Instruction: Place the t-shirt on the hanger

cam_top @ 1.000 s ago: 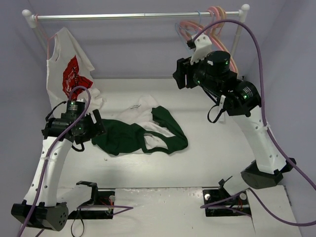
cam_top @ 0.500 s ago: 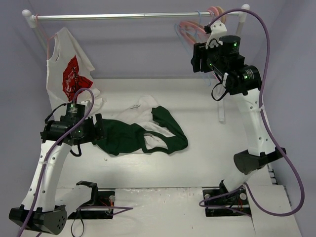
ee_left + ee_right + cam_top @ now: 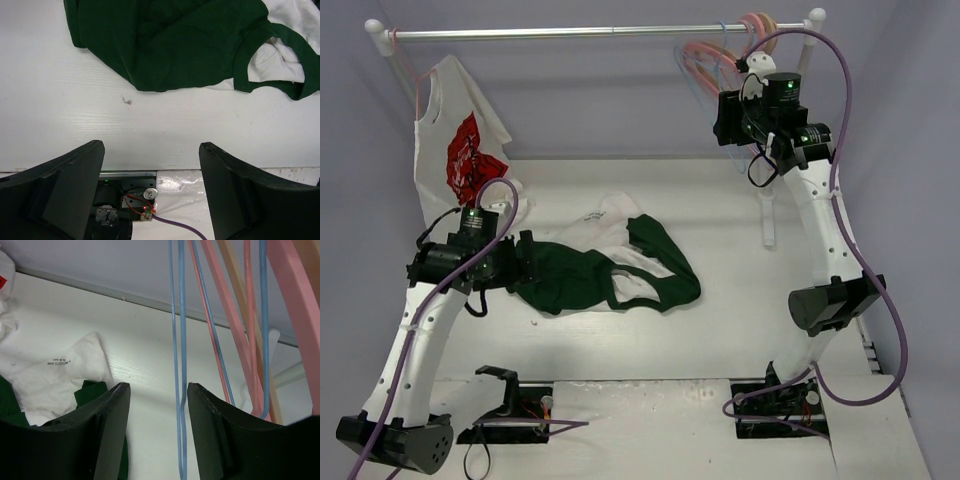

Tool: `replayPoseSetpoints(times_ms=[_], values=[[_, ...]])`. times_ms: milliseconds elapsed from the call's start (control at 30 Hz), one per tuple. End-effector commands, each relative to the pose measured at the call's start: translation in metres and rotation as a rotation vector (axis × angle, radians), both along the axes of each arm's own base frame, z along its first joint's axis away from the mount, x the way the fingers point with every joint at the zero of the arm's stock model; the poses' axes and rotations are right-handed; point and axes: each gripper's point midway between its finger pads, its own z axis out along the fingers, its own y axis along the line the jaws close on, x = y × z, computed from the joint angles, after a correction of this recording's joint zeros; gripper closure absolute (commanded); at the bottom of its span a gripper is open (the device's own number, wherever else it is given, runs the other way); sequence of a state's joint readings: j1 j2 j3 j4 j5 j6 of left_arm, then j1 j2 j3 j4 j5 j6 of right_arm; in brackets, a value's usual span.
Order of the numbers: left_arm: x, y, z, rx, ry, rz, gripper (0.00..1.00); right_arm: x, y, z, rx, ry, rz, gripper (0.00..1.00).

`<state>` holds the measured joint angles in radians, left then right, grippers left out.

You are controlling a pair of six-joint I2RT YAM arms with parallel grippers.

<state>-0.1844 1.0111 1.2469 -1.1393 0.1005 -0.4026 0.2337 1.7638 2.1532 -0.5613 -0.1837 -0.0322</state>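
Right wrist cam only: the hanger (image 3: 177, 340), thin light-blue wire, hangs vertically in the gap of the right gripper (image 3: 157, 387), nearer one finger. Jaws are apart and not pinching it. Pink hangers (image 3: 227, 320), thicker, crowd just beside it.

Top cam only: the rail (image 3: 590, 33) across the back w/ those hangers bunched at its right end and the right gripper (image 3: 723, 118) raised to them. A white shirt w/ red print (image 3: 455, 150) hangs at the left end.

Left wrist cam: left gripper (image 3: 152, 147) spread wide, nothing between fingers, hovering over bare table (image 3: 100, 120) just short of the fabric.

The t-shirt (image 3: 610, 270) lies crumpled mid-table, dark green w/ whitish inside showing at neck and top. Its left edge is next to the left gripper (image 3: 525, 262), contact unclear.

Table is white, lightly grained. Walls are pale grey-purple
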Motion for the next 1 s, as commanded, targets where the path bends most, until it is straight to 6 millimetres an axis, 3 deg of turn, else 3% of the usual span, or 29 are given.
replayPoseSetpoints(times_ms=[0, 633, 967], values=[[0.014, -0.003, 0.013, -0.010, -0.064, -0.009, 0.22, 0.016, -0.008, 0.017, -0.002, -0.097, -0.014, 0.51], [0.028, -0.012, 0.010, -0.037, -0.049, -0.022, 0.22, 0.033, -0.007, -0.029, -0.051, -0.028, -0.005, 0.65], [0.031, -0.013, 0.010, -0.042, -0.050, -0.022, 0.22, 0.037, -0.008, -0.020, -0.054, -0.045, -0.013, 0.92]])
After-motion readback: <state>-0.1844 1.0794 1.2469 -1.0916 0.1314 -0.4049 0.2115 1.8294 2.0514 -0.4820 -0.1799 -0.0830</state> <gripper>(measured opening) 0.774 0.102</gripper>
